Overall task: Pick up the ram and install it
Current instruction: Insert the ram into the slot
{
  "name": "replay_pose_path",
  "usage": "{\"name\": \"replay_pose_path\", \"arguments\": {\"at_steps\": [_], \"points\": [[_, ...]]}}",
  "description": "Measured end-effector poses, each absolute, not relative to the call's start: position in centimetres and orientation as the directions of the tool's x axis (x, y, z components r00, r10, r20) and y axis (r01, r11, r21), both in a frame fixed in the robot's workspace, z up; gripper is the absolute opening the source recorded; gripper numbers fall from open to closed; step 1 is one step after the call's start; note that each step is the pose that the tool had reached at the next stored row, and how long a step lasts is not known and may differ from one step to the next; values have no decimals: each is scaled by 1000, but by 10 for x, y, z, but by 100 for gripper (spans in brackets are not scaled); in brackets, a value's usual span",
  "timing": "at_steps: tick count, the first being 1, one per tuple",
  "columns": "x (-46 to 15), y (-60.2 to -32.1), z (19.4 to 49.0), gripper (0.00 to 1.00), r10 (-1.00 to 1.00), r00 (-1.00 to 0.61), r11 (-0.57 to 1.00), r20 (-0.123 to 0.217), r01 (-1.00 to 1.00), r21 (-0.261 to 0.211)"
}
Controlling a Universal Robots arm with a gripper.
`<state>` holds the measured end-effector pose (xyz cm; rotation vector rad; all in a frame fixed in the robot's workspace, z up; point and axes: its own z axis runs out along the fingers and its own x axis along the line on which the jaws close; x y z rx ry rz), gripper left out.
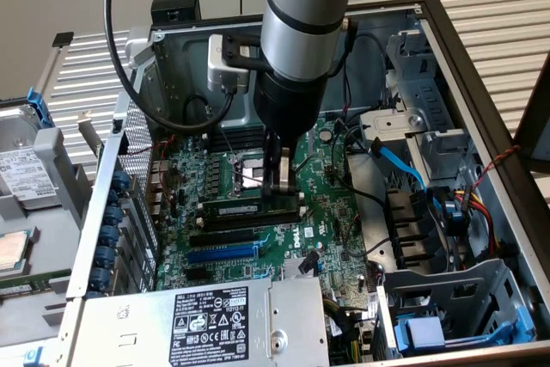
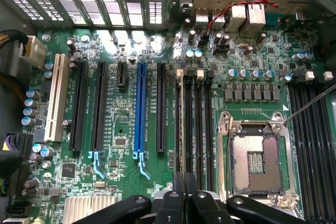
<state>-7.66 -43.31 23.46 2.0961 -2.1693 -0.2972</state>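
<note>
Seating step, I reckon: my tool [image 1: 282,188], tips pressed together, bears on ram [image 1: 243,210] standing in mobo [image 1: 342,208]; needs straight-down push.

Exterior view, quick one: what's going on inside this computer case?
A robot arm reaches down into the open computer case. Its shut tool is down at the ram, near one end. The ram lies along a memory slot on the motherboard, beside the empty processor socket. Whether the ram is fully seated can't be told.
</note>
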Motion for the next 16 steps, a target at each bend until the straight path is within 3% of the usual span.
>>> {"name": "replay_pose_path", "arguments": {"at_steps": [16], "points": [[-79,-433,235,12,-998,-40,27,-57,-977,212]]}}
